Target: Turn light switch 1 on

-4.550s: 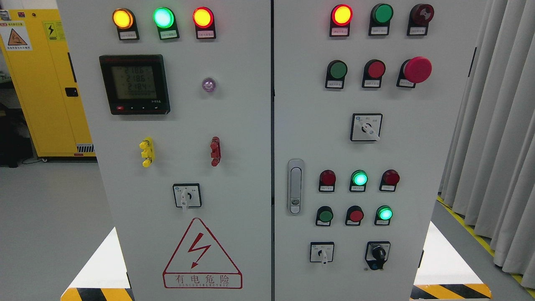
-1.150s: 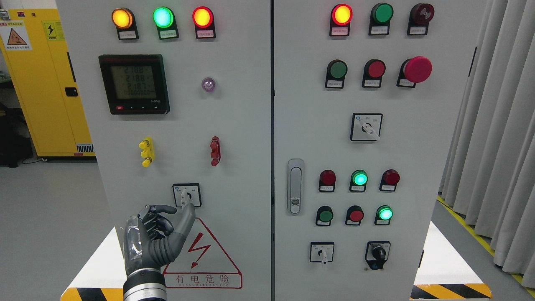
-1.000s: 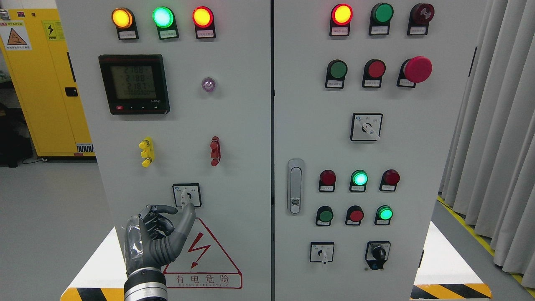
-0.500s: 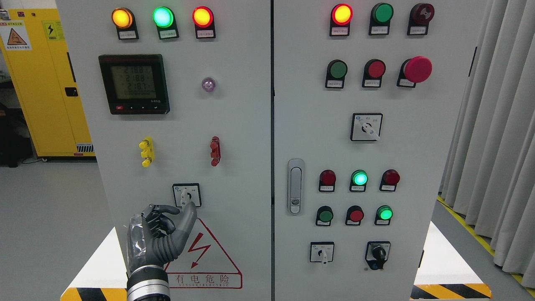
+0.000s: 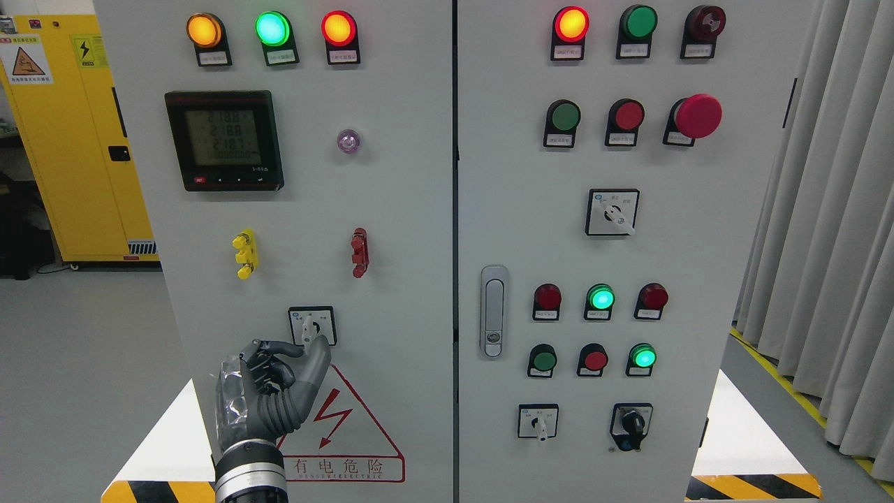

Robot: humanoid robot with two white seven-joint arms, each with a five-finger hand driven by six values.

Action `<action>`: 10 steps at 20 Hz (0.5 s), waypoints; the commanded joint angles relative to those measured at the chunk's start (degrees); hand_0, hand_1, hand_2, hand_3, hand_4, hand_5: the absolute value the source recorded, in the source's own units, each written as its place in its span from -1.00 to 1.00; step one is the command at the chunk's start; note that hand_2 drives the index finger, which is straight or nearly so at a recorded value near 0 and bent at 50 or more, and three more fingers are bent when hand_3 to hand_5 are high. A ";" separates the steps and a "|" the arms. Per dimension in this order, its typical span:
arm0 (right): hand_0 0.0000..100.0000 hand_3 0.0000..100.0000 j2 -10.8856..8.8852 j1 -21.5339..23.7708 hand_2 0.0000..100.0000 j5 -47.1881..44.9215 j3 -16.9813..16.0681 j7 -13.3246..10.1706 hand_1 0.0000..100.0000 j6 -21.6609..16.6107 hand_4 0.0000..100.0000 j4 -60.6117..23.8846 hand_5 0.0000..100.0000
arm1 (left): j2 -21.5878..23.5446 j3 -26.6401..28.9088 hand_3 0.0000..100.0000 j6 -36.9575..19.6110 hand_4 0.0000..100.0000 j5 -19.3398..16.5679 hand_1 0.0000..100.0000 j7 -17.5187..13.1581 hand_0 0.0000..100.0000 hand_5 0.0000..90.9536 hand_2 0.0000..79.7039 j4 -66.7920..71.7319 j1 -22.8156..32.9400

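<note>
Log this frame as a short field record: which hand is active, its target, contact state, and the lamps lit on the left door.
active hand: left hand, raised from the lower left
hand pose: thumb up, other fingers curled, holding nothing
target: rotary switch on the left door
switch lever: points down
contact: thumb tip at the lever's lower end; touching or not cannot be told
lit lamps, left door top: amber lamp, green lamp, red lamp
right hand: not in view
</note>
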 commanded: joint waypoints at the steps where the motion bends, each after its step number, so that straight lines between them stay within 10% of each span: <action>1: -1.00 -1.00 0.00 0.00 -0.92 -1.67 0.00 -0.04 0.00 0.04 -1.00 0.00 -1.00 | -0.11 -0.29 0.92 0.02 0.84 -0.07 0.36 -0.01 -0.68 0.91 0.56 1.10 -0.54; 10: -1.00 -1.00 0.00 0.00 -0.92 -1.67 0.00 -0.04 0.00 0.04 -1.00 0.00 -1.00 | -0.11 -0.29 0.93 0.72 0.84 -0.07 0.35 -0.01 -0.66 0.91 0.57 1.45 -1.06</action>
